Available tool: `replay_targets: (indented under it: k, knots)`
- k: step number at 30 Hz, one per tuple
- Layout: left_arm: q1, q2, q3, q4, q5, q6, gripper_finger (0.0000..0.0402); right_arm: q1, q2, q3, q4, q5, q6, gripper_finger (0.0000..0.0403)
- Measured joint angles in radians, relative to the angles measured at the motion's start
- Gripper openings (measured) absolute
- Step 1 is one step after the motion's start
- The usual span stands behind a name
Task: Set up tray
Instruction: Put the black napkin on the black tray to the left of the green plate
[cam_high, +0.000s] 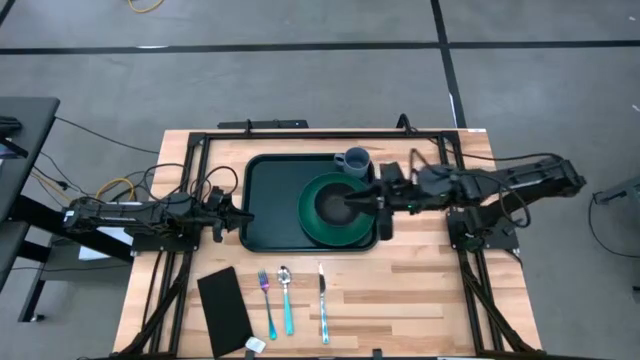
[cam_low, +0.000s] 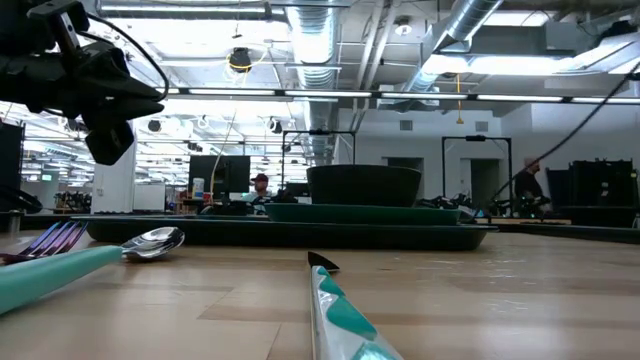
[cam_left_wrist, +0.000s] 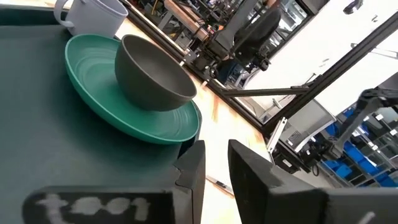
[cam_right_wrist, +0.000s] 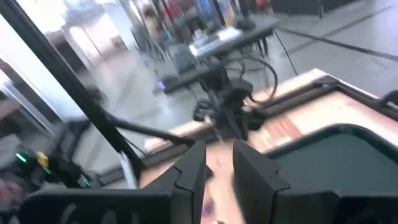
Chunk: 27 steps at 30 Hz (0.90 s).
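One large tray (cam_high: 268, 215) looks stiff, light and slippery; best gripped at its raised rim. Left gripper (cam_high: 228, 212) and right gripper (cam_high: 352, 203) stand slightly parted, holding nothing.

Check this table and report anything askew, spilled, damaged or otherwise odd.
Little stands out. The plate holding the bowl sits pushed against the tray's right side, not centred, with the mug at the far corner. The napkin lies slightly tilted beside the straight cutlery. Nothing spilled or broken.
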Motion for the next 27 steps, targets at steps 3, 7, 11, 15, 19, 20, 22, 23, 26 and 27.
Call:
replay_targets:
  k: [3,7,11,15,19,20,22,23,26,27]
  knots:
    - [0.000,0.000,0.000,0.000,0.025,-0.002,0.0057,0.000,-0.083,-0.154,0.159,-0.005,0.039,0.0074]
    - [-0.001,0.000,0.012,-0.016,0.021,-0.017,0.0057,-0.001,-0.163,-0.316,0.363,-0.076,0.055,0.0074]
    - [0.000,0.000,0.018,-0.017,-0.045,-0.053,0.0057,-0.002,-0.231,-0.452,0.514,-0.141,0.065,0.0074]
    - [0.000,0.000,0.019,-0.016,-0.096,-0.104,0.0057,-0.010,-0.290,-0.588,0.634,-0.188,0.103,0.0074]
    - [0.000,0.000,0.019,-0.015,-0.109,-0.156,0.0057,-0.037,-0.336,-0.717,0.829,-0.242,0.151,0.0074]
    - [-0.001,0.000,0.019,-0.014,-0.109,-0.167,0.0057,-0.046,-0.344,-0.742,0.872,-0.247,0.164,0.0074]
    - [-0.001,0.000,0.019,-0.014,-0.109,-0.181,0.0057,-0.061,-0.361,-0.780,0.906,-0.249,0.187,0.0074]
    - [0.000,0.000,0.019,-0.013,-0.109,-0.181,0.0057,-0.068,-0.371,-0.793,0.903,-0.249,0.197,0.0074]
    - [-0.001,0.000,0.019,-0.008,-0.109,-0.181,0.0057,-0.084,-0.383,-0.805,0.873,-0.244,0.239,0.0074]
    - [-0.001,0.000,0.020,-0.008,-0.103,-0.180,0.0057,-0.088,-0.382,-0.805,0.864,-0.241,0.252,0.0074]
